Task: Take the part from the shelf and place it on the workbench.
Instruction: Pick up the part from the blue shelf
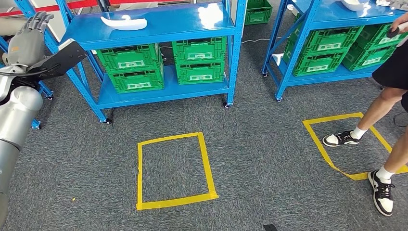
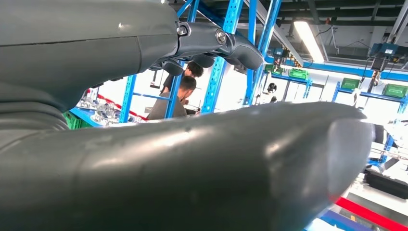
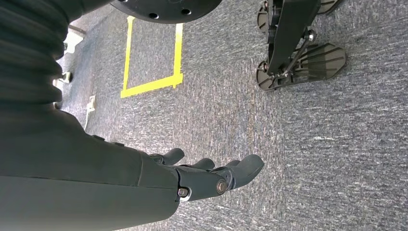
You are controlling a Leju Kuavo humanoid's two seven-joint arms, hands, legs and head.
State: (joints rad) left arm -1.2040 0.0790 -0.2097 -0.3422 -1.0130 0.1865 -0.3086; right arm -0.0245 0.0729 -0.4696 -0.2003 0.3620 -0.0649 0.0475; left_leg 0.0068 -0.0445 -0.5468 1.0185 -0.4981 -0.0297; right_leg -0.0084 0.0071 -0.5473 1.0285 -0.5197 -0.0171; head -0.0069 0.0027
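Part (image 1: 124,22) atop blue shelf (image 1: 159,29) — right robot hand (image 3: 211,175) empty above carpet.

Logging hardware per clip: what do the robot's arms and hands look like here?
The left arm is smooth silver tubing. The left hand is grey, with a ribbed grey cover. The right hand is dark grey, with a thick thumb, darker fingers and silver screws.

person (image 1: 392,91) cut off by edge; right shelf (image 1: 337,19) cropped

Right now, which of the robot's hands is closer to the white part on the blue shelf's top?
Left. The left hand is raised beside the shelf, level with the white part. The right hand hangs low over the carpet, well away.
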